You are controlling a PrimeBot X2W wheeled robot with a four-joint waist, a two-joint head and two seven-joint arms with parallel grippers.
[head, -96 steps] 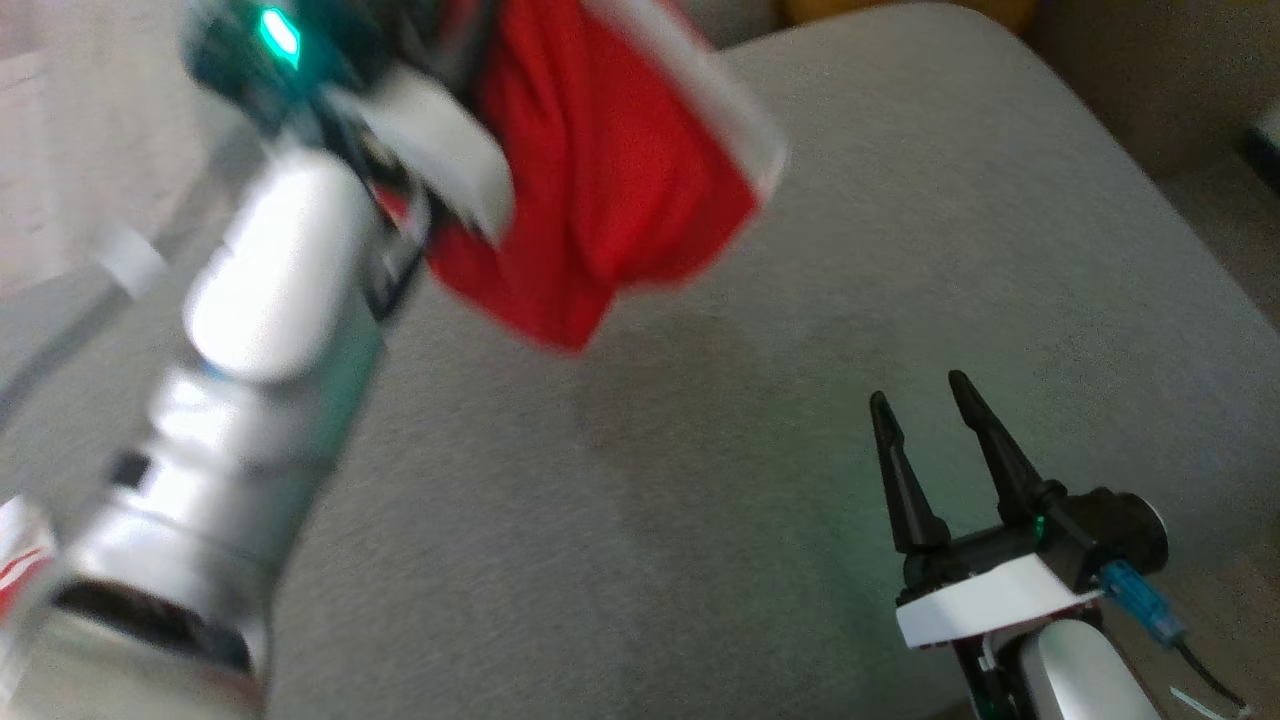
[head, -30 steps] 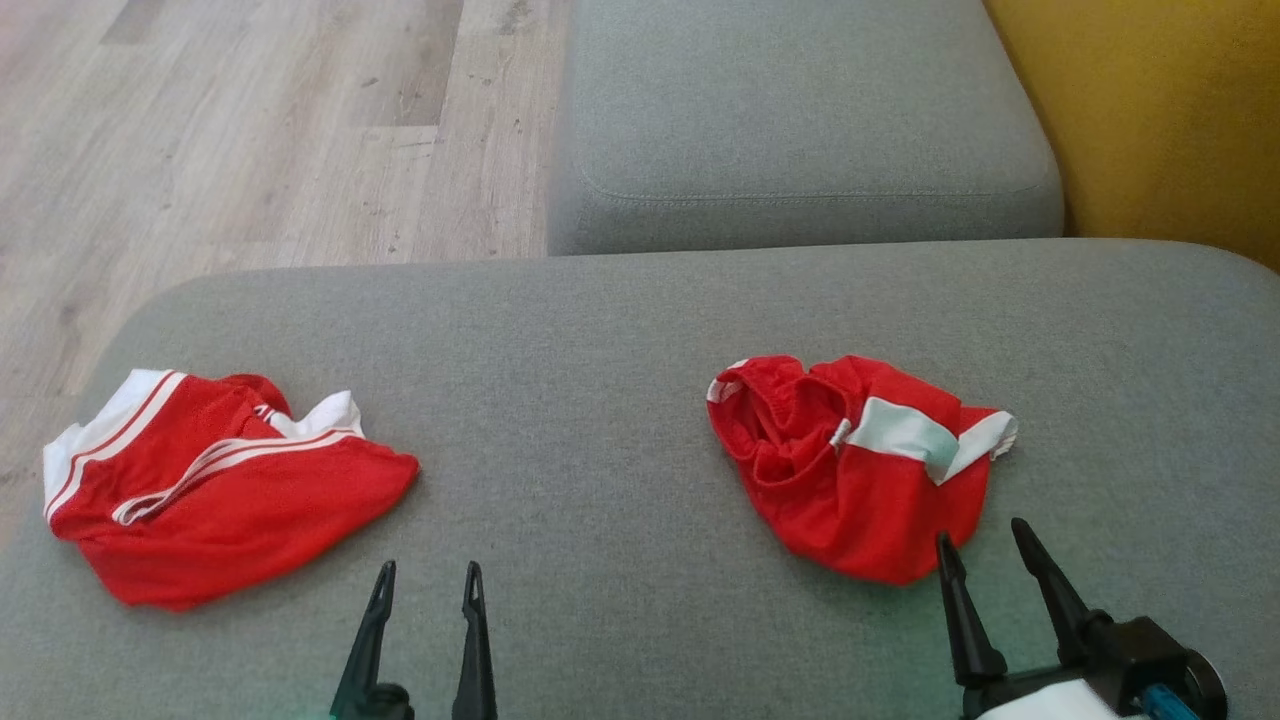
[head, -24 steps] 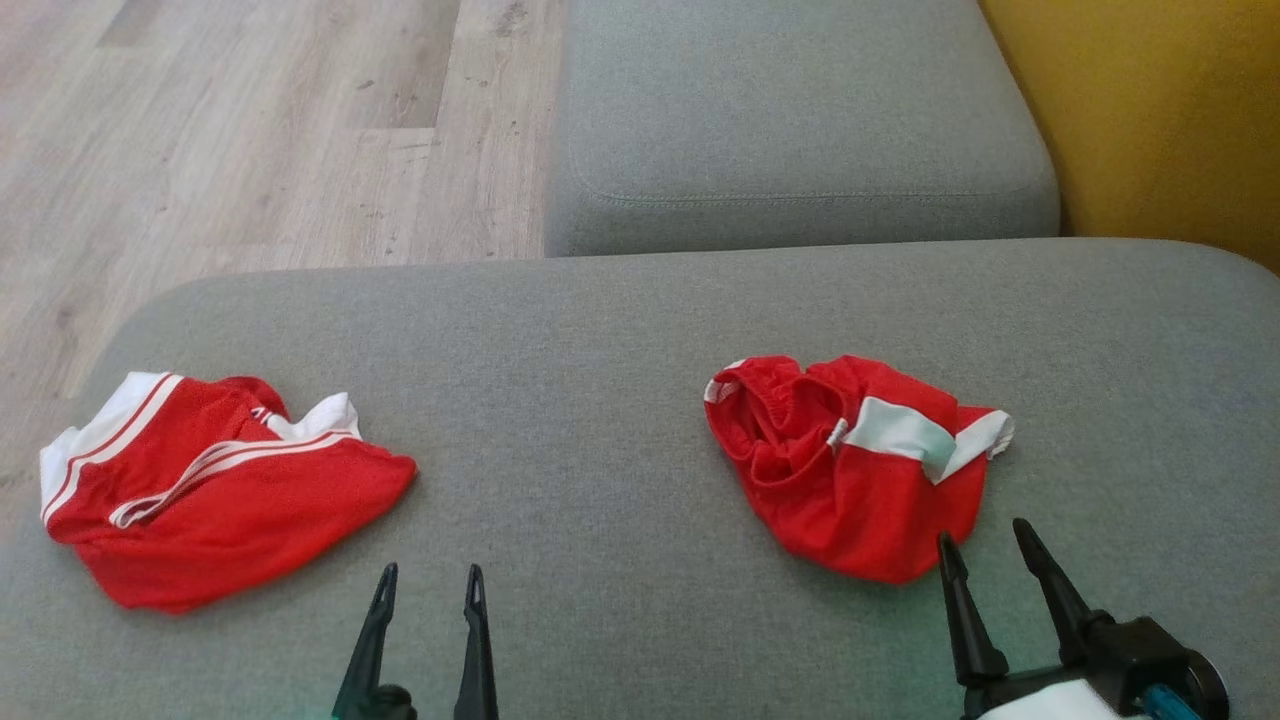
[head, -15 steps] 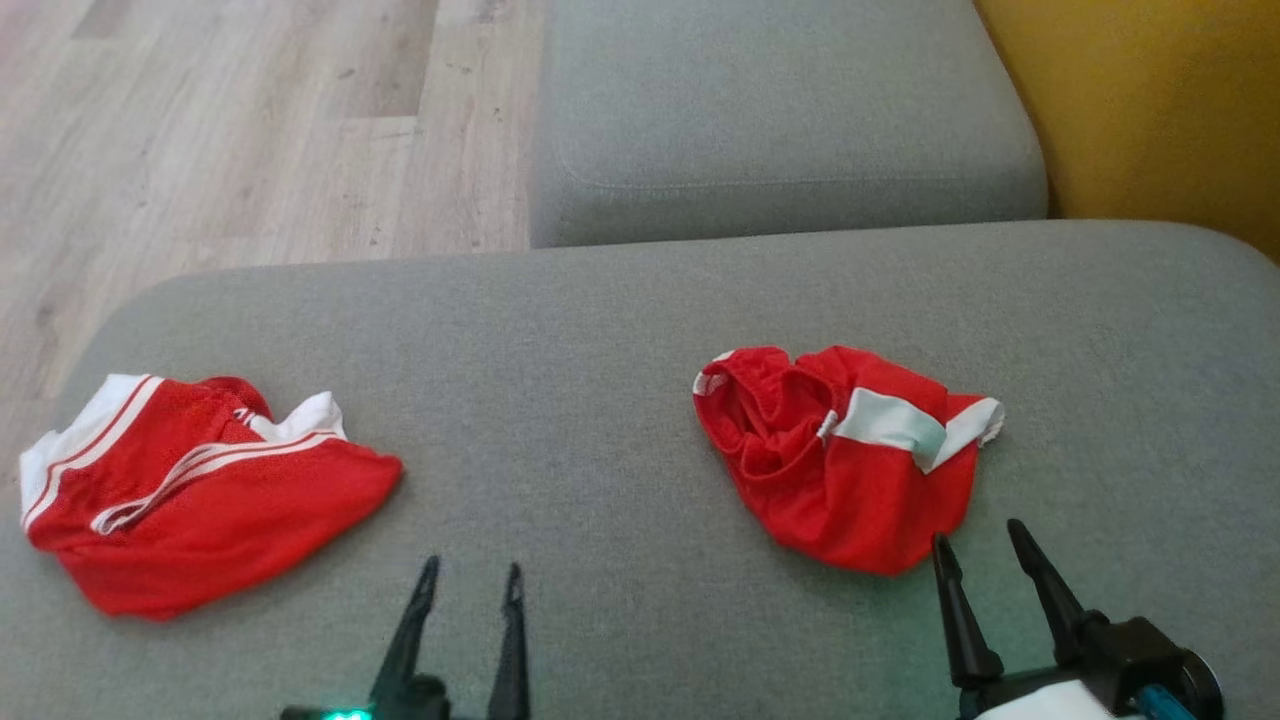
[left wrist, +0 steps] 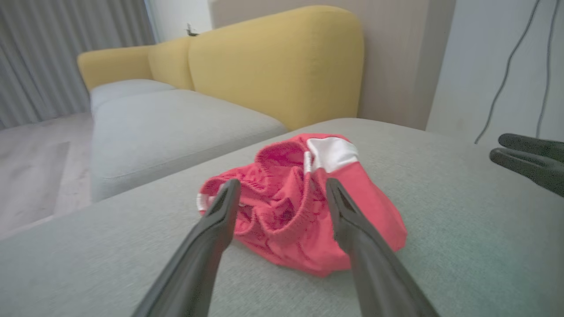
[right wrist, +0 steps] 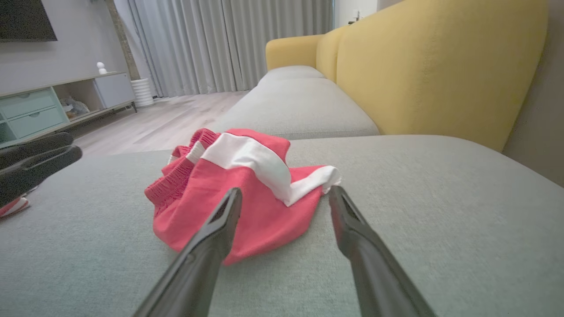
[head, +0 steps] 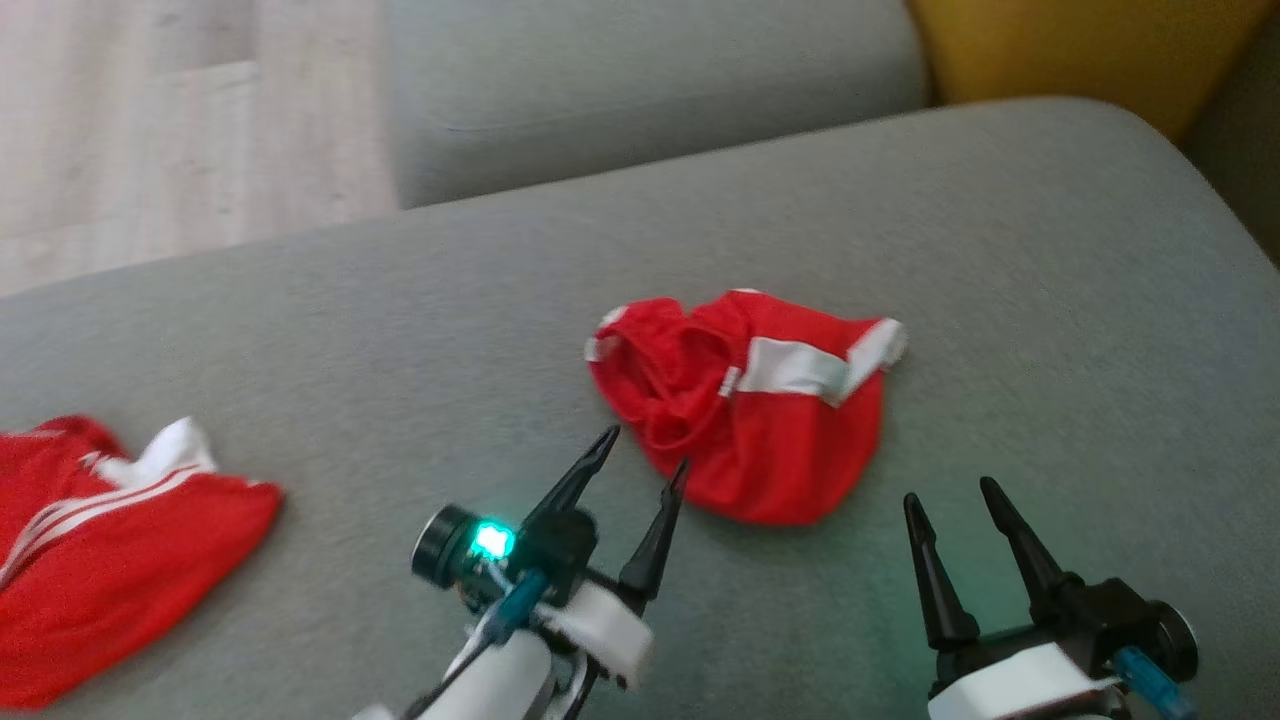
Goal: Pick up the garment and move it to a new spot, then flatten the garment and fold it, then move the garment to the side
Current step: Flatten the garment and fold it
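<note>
Garment: red shorts point(head: 745, 400) are laid crumpled at frame centre on the grey seat cushion point(head: 1000, 250) | Grippers: left gripper point(head: 647, 448) and right gripper point(head: 949, 490) are held apart, empty, just below the shorts | Left: flattening, folding and moving aside are not yet done.

The red shorts point(head: 780, 430) are soft knit cloth, with a ribbed waistband and smooth white bands. The grey sofa cushion point(head: 1050, 250) is matt woven fabric. The left hand point(head: 647, 449) and right hand point(head: 949, 490) have matt dark plastic fingers point(right wrist: 207, 246).
</note>
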